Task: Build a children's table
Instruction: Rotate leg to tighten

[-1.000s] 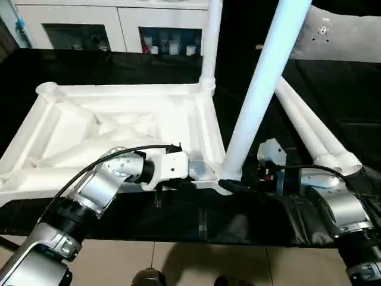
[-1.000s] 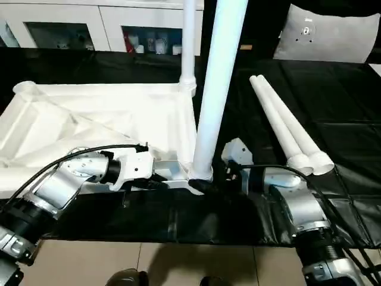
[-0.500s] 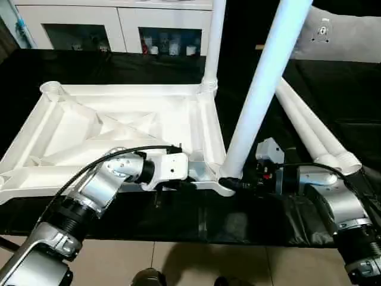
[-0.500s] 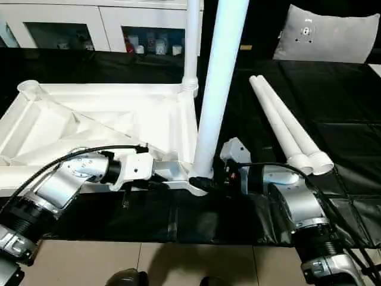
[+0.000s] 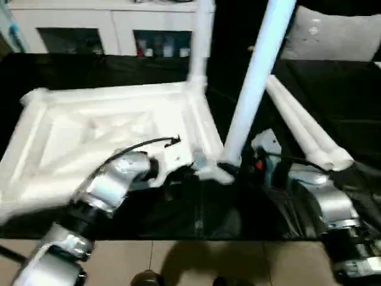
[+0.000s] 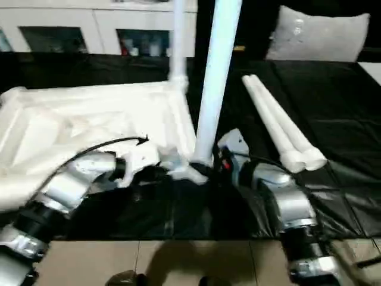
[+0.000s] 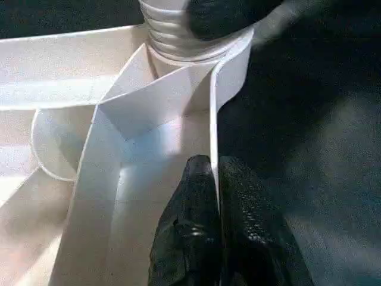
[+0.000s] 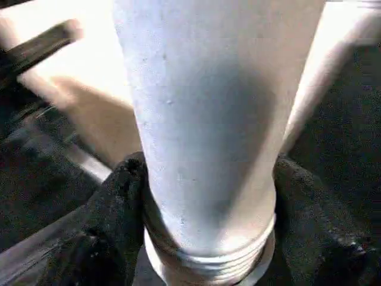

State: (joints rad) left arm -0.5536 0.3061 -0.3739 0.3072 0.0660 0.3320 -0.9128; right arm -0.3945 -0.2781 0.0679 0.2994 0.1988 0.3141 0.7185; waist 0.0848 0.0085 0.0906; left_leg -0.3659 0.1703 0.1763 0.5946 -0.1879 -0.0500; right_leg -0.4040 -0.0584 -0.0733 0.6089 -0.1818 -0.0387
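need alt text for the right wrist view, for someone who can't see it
The right end effector grips the base of a white table leg, one black finger on each side just above the leg's threaded end. Behind it, the white tabletop lies blurred on a black surface.

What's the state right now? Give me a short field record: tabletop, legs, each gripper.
tabletop: white table top lies underside up on the black cloth
legs fitted: far corner leg; near corner leg still being screwed in, both upright
legs loose: two spare legs lying side by side on the cloth
left gripper: shut on the tabletop's side wall
right gripper: clasps the near leg's base
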